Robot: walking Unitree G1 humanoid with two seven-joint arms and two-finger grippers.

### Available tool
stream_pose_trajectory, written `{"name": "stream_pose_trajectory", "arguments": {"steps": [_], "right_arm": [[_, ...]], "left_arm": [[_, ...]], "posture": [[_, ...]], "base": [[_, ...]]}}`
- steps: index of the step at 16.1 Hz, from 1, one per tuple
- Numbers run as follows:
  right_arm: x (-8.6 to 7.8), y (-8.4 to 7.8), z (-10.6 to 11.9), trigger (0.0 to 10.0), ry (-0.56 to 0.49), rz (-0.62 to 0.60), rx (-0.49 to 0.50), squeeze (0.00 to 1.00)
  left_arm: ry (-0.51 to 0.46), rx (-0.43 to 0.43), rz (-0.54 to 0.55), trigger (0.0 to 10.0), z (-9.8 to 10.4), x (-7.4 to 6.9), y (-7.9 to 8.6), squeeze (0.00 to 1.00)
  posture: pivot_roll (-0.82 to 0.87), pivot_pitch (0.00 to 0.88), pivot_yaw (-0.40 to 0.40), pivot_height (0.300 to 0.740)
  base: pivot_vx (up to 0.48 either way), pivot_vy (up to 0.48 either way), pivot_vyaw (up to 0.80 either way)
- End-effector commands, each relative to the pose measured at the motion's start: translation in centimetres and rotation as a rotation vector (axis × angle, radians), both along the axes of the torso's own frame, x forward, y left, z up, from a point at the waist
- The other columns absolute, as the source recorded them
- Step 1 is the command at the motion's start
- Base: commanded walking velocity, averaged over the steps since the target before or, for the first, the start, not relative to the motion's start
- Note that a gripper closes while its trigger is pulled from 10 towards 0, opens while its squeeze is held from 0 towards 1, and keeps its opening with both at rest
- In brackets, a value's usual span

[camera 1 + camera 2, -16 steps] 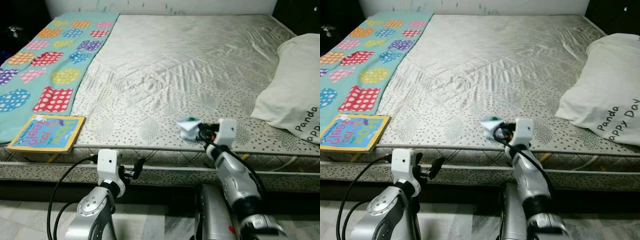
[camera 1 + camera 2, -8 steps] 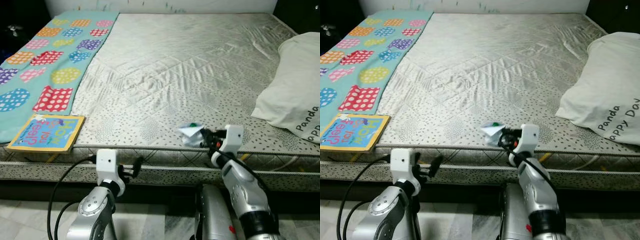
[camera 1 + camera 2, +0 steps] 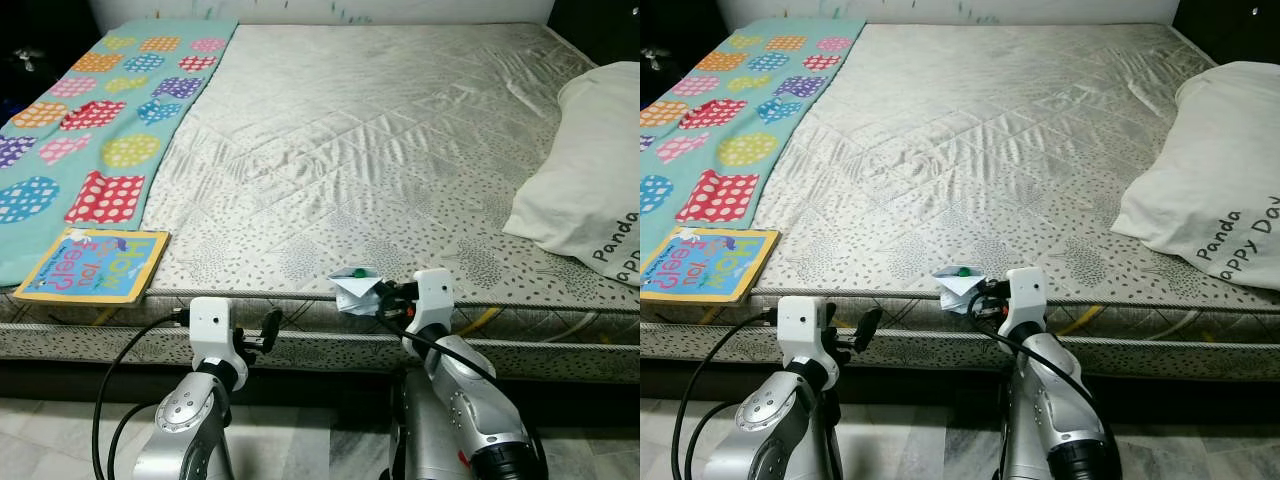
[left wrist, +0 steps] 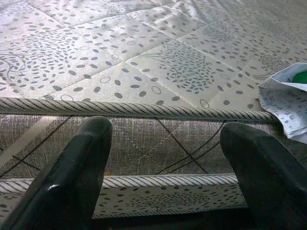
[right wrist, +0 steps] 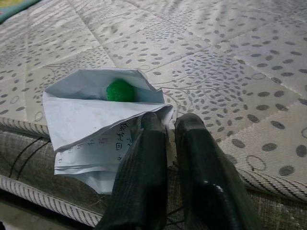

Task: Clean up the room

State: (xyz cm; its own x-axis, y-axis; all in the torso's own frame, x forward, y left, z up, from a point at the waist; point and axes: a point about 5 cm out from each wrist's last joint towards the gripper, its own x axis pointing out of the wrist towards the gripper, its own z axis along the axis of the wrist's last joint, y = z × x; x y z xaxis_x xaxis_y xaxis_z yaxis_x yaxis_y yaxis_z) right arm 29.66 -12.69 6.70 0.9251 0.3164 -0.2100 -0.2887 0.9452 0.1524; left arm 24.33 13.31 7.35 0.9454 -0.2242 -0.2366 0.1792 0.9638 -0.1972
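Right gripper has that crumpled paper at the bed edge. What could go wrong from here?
The right gripper pinches only one edge of the crumpled paper, so it may slip free. The green ball sits loose in the paper's fold and could roll out, likely to the floor since the paper hangs at the mattress edge. The open left gripper is near that edge and could catch it.

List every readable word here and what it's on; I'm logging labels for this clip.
"Panda" and below it "appy Day", cut off at the picture's edge: on the white pillow.
"How", "You" and "Feel" in large letters, seen sideways: on the book; its other words are too blurred to read.
Small print on the crumpled paper held in the right gripper: too small to read.
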Motion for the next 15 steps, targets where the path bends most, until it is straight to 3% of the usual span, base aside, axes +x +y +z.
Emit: {"name": "stream_pose_trajectory", "arguments": {"steps": [1, 15], "right_arm": [[0.2, 0.1, 0.5, 10.0, -0.011, -0.009, 0.004, 1.0], [1.1, 2.2, 0.5, 10.0, 0.027, -0.114, 0.082, 1.0]], "left_arm": [[0.001, 0.012, -0.008, 10.0, 0.0, 0.1, -0.1, 0.0], [0.002, 0.005, -0.012, 10.0, 0.0, 0.1, -0.4, 0.0]], "posture": [[-0.05, 0.0, 0.003, 0.47], [-0.04, 0.0, -0.006, 0.47]], "base": [[0.0, 0.0, 0.0], [0.0, 0.0, 0.0]]}}
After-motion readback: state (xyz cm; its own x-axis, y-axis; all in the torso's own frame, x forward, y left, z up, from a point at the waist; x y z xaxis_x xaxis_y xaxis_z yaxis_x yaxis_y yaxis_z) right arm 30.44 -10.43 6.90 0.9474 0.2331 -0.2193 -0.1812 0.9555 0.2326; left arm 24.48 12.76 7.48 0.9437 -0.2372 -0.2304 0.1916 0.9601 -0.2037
